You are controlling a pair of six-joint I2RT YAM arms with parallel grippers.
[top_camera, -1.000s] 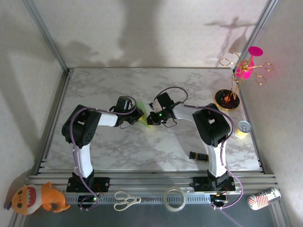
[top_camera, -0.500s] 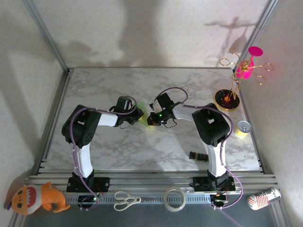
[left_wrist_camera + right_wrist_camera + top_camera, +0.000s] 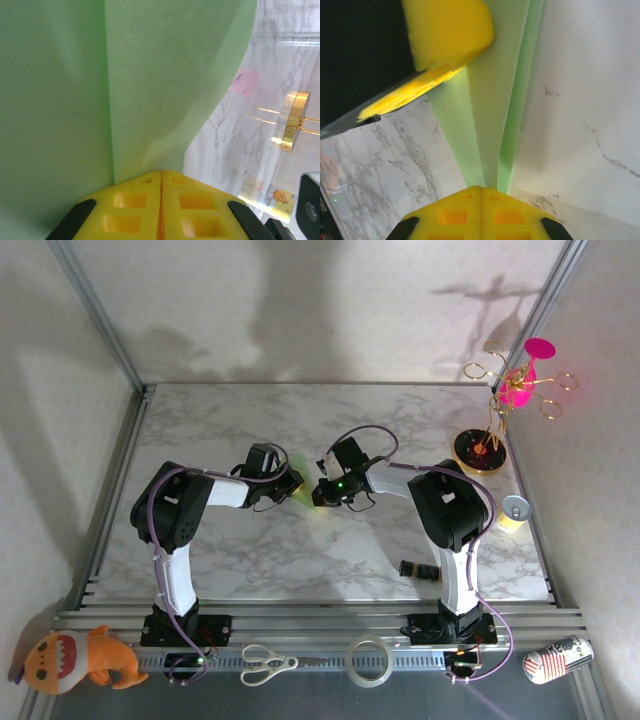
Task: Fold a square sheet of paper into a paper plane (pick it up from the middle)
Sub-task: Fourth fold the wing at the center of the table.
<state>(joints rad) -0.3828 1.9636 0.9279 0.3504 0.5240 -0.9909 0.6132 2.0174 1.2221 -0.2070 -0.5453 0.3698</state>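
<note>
scissors, tape roll, plush toy

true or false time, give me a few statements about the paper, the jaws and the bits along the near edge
1. Both arms' jaws are shut on the green paper. True.
2. The paper lies flat and untouched. False: it is creased and gripped from both sides.
3. The scissors lie on the marble beside the paper. False: the scissors lie at the rig's near edge, off the marble.
4. A tape roll lies to the right of the scissors. True.
</note>
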